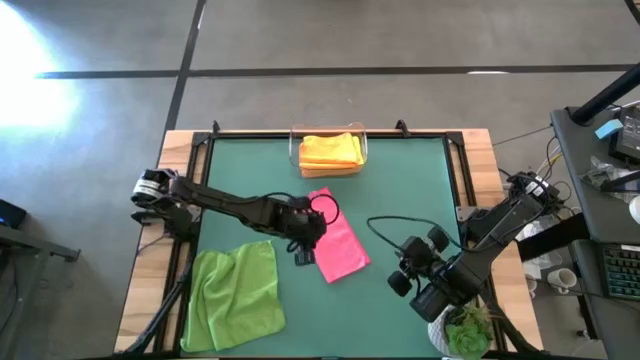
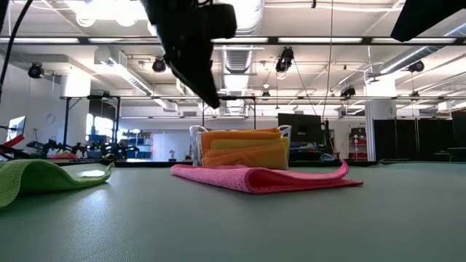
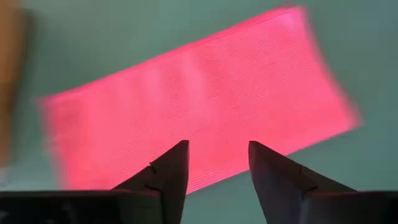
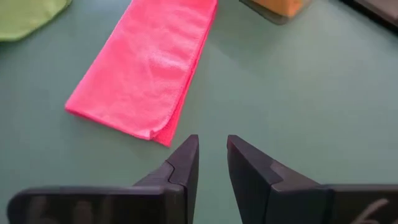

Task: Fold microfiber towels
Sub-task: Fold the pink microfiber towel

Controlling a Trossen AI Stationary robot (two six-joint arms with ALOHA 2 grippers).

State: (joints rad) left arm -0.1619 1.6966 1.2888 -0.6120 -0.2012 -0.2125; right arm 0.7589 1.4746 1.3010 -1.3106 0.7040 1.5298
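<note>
From above I see the left end effector (image 1: 303, 246) beside the folded pink towel (image 1: 336, 243) at mid-worktop, its long axis slanting toward the front right corner; the left wrist view shows the fingers parted, holding nothing. The low and right wrist views show the towel's doubled layers. My right end effector (image 4: 212, 155), near the right edge, stands narrow and empty.

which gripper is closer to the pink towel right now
Left. The left gripper hangs open well above the pink towel's edge, holding nothing. The right gripper sits off to the towel's other side, apart from it.
</note>
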